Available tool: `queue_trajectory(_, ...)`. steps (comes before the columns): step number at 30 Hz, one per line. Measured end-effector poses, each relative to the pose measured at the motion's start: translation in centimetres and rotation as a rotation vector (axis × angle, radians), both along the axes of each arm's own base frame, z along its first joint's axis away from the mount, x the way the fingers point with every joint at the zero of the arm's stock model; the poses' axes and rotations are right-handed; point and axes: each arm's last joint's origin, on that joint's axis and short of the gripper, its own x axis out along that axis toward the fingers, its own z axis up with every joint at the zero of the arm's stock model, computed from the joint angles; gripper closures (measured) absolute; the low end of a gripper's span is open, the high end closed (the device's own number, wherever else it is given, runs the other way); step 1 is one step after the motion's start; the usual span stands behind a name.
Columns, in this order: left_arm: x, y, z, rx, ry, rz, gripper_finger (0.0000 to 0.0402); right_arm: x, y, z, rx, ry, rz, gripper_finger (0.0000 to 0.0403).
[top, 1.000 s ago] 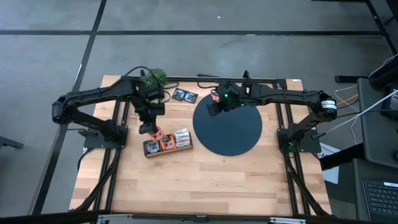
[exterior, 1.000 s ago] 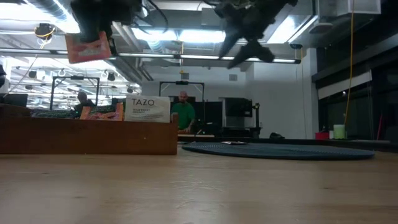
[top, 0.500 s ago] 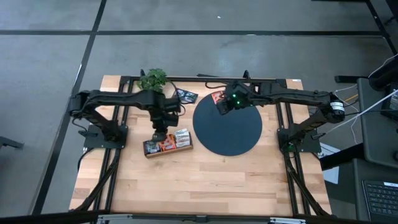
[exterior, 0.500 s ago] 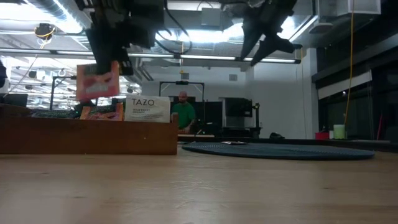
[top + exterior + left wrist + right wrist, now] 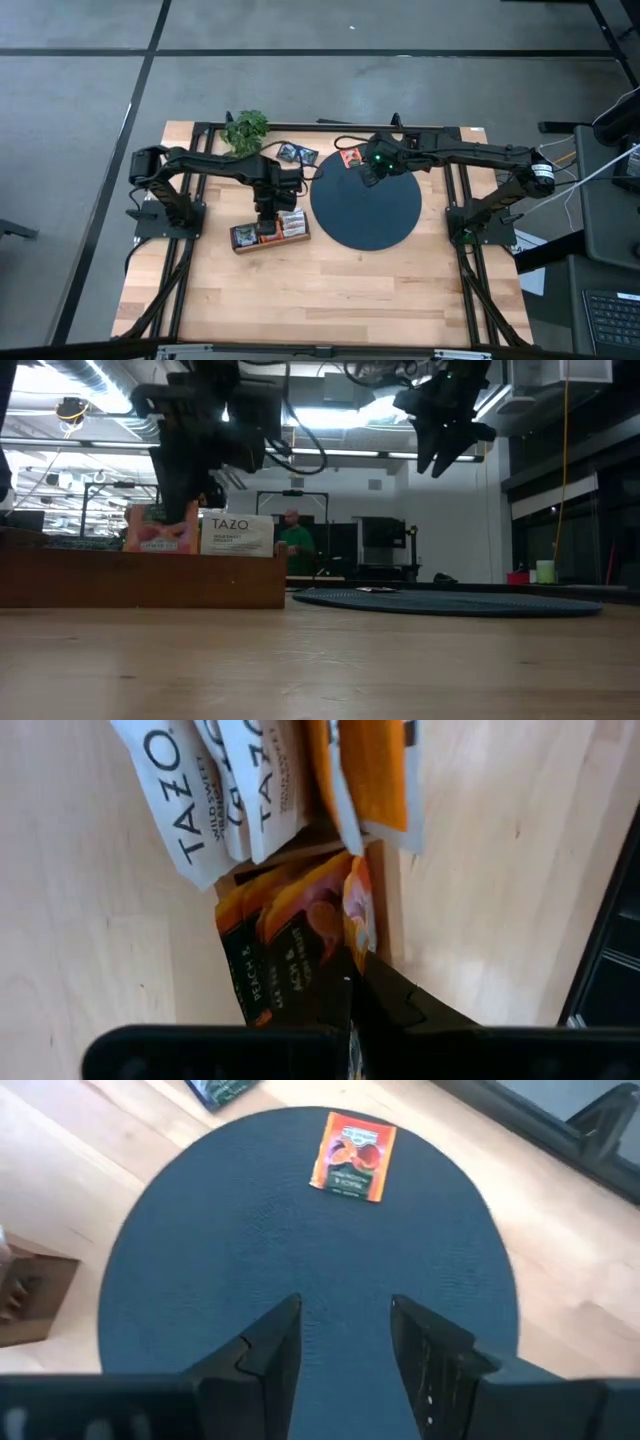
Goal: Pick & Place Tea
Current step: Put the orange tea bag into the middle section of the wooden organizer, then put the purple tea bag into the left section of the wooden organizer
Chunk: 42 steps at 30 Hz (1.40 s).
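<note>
Nearest stands the wooden tray [image 5: 270, 231], three compartments as far as the high view shows: dark sachets, orange ones, white ones. The left gripper [image 5: 266, 212] hangs over its middle compartment, fingers pinched shut on one orange sachet [image 5: 357, 912] that dips among the others there. Beyond lies one dark disc [image 5: 366, 207], with a single red-orange sachet [image 5: 351, 1156] near its far rim. The right gripper [image 5: 345, 1342] hovers above that rim, fingers spread and empty. Farthest back, two dark sachets [image 5: 298, 154] lie beside one green plant [image 5: 245, 129].

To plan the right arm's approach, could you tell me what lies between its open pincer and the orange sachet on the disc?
Only bare dark disc lies between the right pincer and the orange sachet, seen in the right wrist view.
</note>
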Motion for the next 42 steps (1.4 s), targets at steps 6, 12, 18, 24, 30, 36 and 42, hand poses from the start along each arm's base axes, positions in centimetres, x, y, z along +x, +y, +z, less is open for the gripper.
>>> queue_trajectory(6, 0.4, -0.1, -1.1, -0.004, 0.04, -0.006, 0.04, -0.4, 0.0, 0.0, -0.011, 0.03, 0.007, 0.0247)
queue_trajectory(12, 0.6, -0.1, -1.3, -0.004, 0.044, -0.007, 0.04, -0.4, 0.0, 0.0, -0.011, 0.033, 0.008, 0.0247)
queue_trajectory(18, 0.5, -0.1, -1.2, -0.004, 0.04, -0.006, 0.0382, -0.4, 0.0, 0.0, -0.012, 0.033, 0.011, 0.0247)
queue_trajectory(24, 0.4, -0.1, -0.9, -0.042, 0.03, -0.006, 0.0327, -0.4, 0.0, 0.0, -0.012, 0.033, 0.011, 0.0247)
queue_trajectory(30, -0.9, 0.8, 1.8, -0.047, -0.075, 0.034, 0.0295, -0.4, 0.0, 0.0, -0.012, 0.031, 0.009, 0.0247)
queue_trajectory(36, -3.2, 2.5, 5.7, 0.064, -0.242, 0.117, 0.0291, -0.3, -0.2, 0.1, -0.047, 0.028, -0.016, 0.0247)
queue_trajectory(42, -4.0, 4.3, 8.8, 0.251, -0.482, 0.238, 0.0295, -0.2, -0.5, -1.5, -0.037, -0.023, -0.012, 0.0247)
